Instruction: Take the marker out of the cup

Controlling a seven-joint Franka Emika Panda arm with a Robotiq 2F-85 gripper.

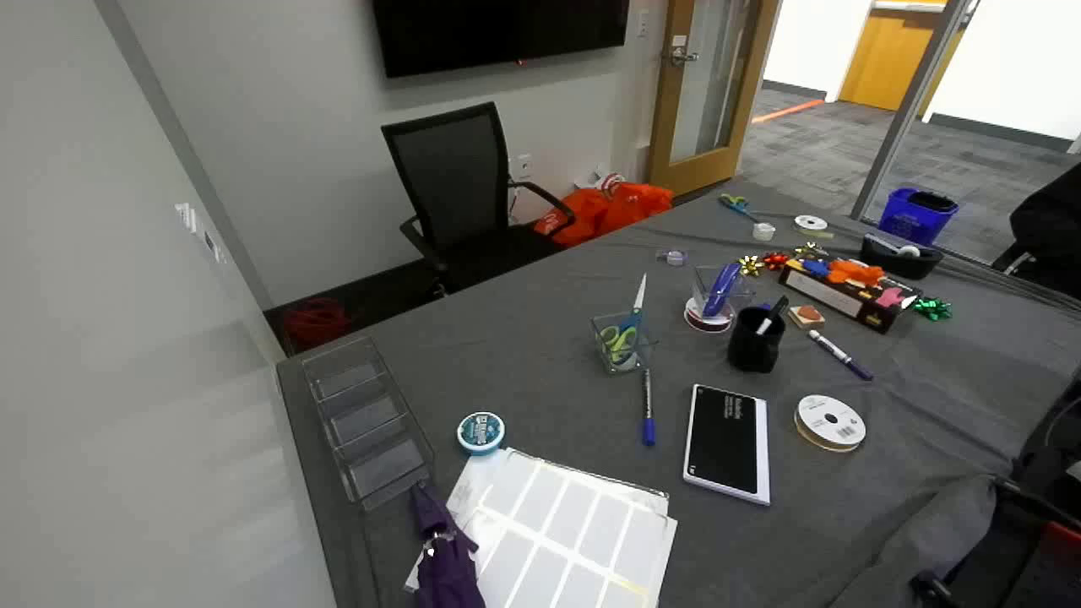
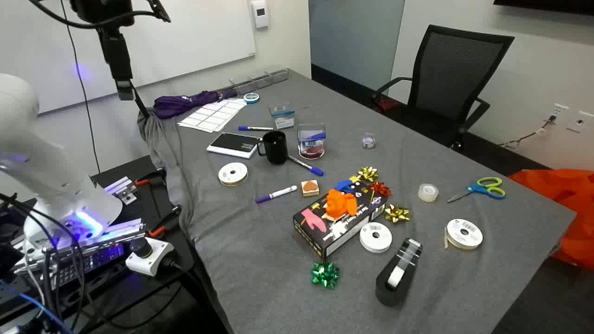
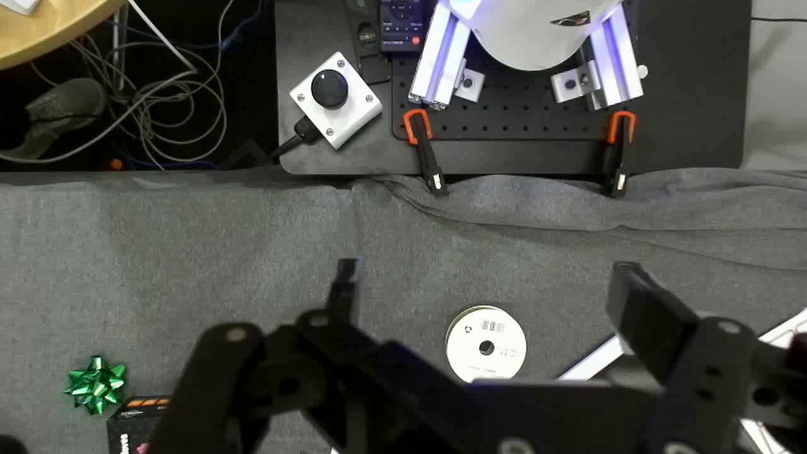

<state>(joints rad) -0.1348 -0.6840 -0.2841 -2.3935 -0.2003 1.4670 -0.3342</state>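
The small black cup [image 1: 750,348] stands upright on the grey cloth-covered table. It also shows in an exterior view [image 2: 277,149], with its handle on the left. A marker [image 1: 765,325] with a white part and a black end leans in the cup and sticks out above its rim. I cannot make it out in the other views. My gripper [image 2: 124,89] hangs high above the table's robot side, away from the cup. In the wrist view the gripper [image 3: 487,265] has its fingers wide apart with nothing between them. The cup is out of sight there.
A blue-capped marker [image 2: 306,165] lies beside the cup's base. Around it are a notebook [image 1: 726,439], a ribbon spool [image 1: 831,422], a purple-capped marker [image 1: 840,355], a wooden stamp [image 1: 806,317], a clear holder [image 2: 311,137] with a purple item and a glove box [image 2: 341,215].
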